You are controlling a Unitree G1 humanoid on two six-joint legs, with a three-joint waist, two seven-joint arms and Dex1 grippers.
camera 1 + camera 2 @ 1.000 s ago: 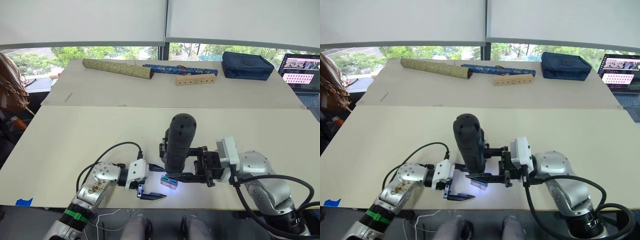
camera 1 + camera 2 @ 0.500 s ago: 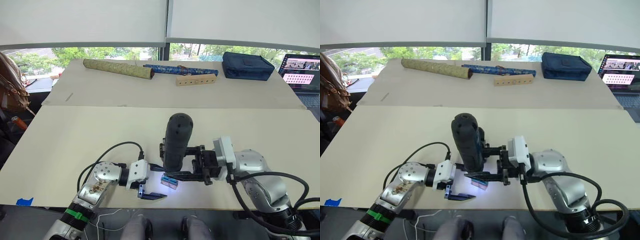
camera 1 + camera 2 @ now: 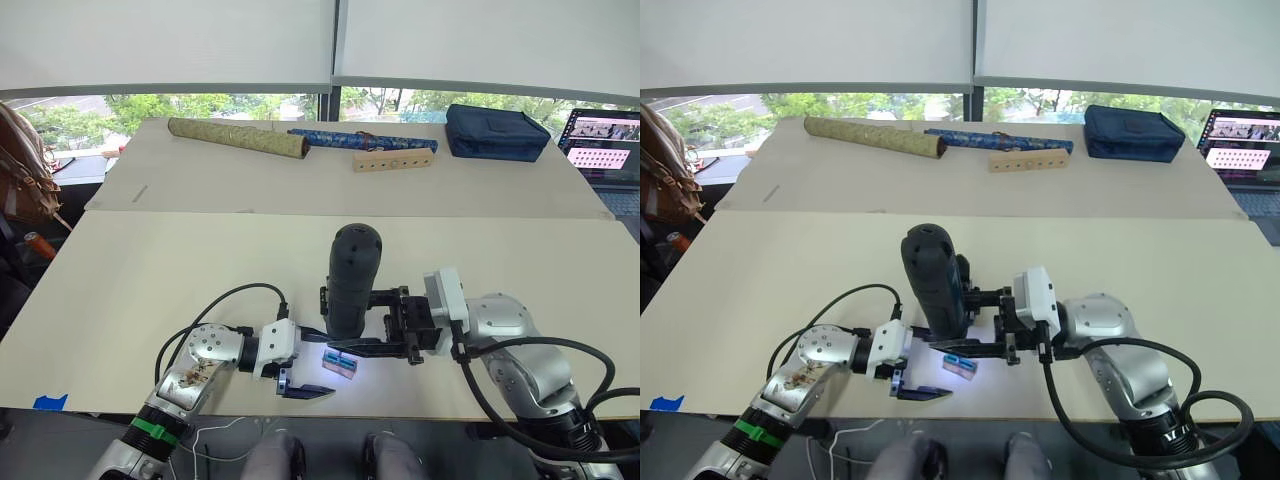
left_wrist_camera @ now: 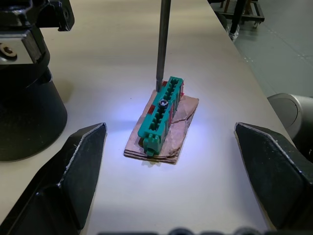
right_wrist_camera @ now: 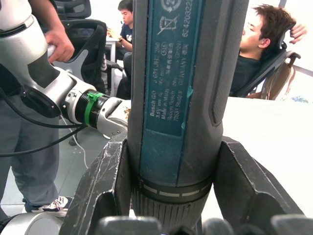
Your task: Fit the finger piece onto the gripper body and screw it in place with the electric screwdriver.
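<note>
The electric screwdriver [image 3: 352,280], thick and black with a blue label, stands nearly upright, and my right gripper [image 3: 385,330] is shut on its lower barrel [image 5: 171,122]. Its thin metal bit [image 4: 163,44] points down, with its tip just at the far end of a small tan-and-green block [image 4: 163,117]. The tool's white light falls on that block [image 3: 340,362]. My left gripper [image 4: 169,128] is open, one finger on each side of the block and clear of it. The finger piece and the gripper body are in view.
The block lies close to the table's front edge [image 3: 400,415]. The back table holds an olive rolled tube [image 3: 237,137], a blue patterned rod [image 3: 362,139], a wooden block with holes [image 3: 393,160], a navy pouch [image 3: 497,131] and a laptop [image 3: 600,145]. People sit behind [image 5: 264,44].
My right arm has shifted the screwdriver slightly to the left. The left gripper and the block have stayed where they were.
</note>
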